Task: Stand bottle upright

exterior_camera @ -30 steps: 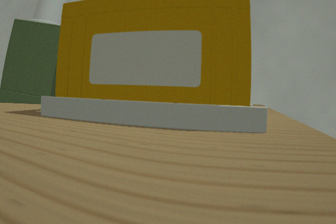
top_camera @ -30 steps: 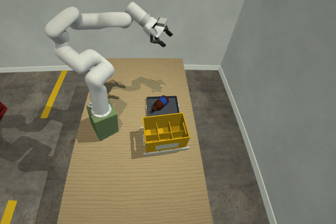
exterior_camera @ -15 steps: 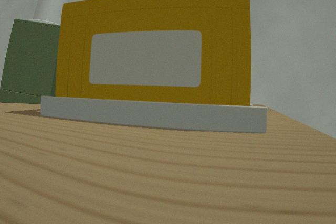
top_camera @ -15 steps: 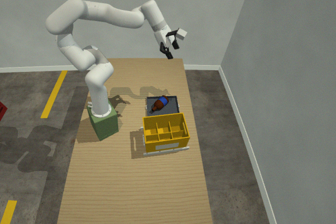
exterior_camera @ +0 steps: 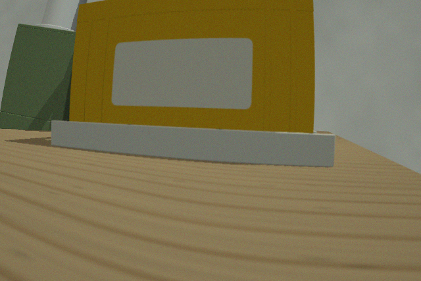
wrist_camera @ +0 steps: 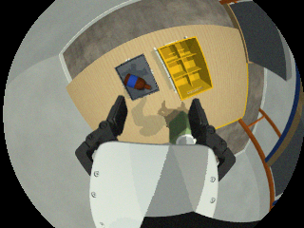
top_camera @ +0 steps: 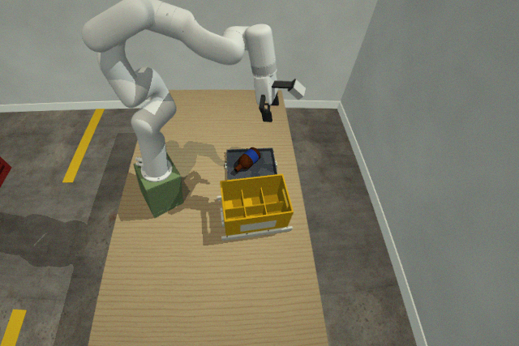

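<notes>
A brown bottle with a blue band (top_camera: 248,159) (wrist_camera: 136,82) lies on its side on the dark tray (top_camera: 268,169) (wrist_camera: 149,92). In the top view its neck points to the lower left. The yellow crate (top_camera: 247,227) (exterior_camera: 190,118) (wrist_camera: 205,66) stands level beside the tray, with its compartments empty. My gripper (top_camera: 270,110) (wrist_camera: 158,104) is open and empty, high above the table and the tray, touching nothing. The exterior view does not show the gripper; the crate hides the tray and the bottle there.
Pale rails (top_camera: 256,234) (exterior_camera: 190,141) lie along the crate's base. The green pedestal (top_camera: 161,198) (exterior_camera: 37,74) (wrist_camera: 179,127) carries the arm at the table's left side in the top view. The wooden table (top_camera: 209,292) (exterior_camera: 204,220) runs under everything. Walls stand behind and to the right.
</notes>
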Motion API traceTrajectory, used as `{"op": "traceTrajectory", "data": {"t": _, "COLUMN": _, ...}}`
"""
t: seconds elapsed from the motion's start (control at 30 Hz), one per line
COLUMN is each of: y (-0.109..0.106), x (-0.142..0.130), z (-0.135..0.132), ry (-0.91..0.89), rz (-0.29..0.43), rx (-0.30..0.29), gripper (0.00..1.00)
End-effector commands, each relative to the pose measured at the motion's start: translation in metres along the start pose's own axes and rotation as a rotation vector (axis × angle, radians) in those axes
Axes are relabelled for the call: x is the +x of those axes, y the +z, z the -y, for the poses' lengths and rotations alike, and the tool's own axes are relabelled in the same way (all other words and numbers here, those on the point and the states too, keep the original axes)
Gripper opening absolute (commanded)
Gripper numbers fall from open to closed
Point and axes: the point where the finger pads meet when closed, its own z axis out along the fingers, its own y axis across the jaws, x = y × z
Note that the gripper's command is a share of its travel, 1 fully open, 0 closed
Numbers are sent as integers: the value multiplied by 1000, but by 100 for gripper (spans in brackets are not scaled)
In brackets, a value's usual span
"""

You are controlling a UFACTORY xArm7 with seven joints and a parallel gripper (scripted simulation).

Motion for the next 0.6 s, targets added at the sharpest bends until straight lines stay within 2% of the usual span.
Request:
{"op": "traceTrajectory", "data": {"t": 0.0, "y": -1, "x": 3, "z": 0, "ry": -10, "rz": 2, "rx": 0, "gripper": 100}}
{"op": "traceTrajectory", "data": {"t": 0.13, "y": -1, "x": 3, "z": 0, "ry": -10, "rz": 2, "rx": 0, "gripper": 100}}
{"op": "traceTrajectory", "data": {"t": 0.2, "y": 39, "x": 2, "z": -47, "ry": -83, "rz": 157, "rx": -23, "gripper": 100}}
{"op": "traceTrajectory", "data": {"t": 0.57, "y": 43, "x": 1, "z": -52, "ry": -90, "rz": 171, "rx": -25, "gripper": 100}}
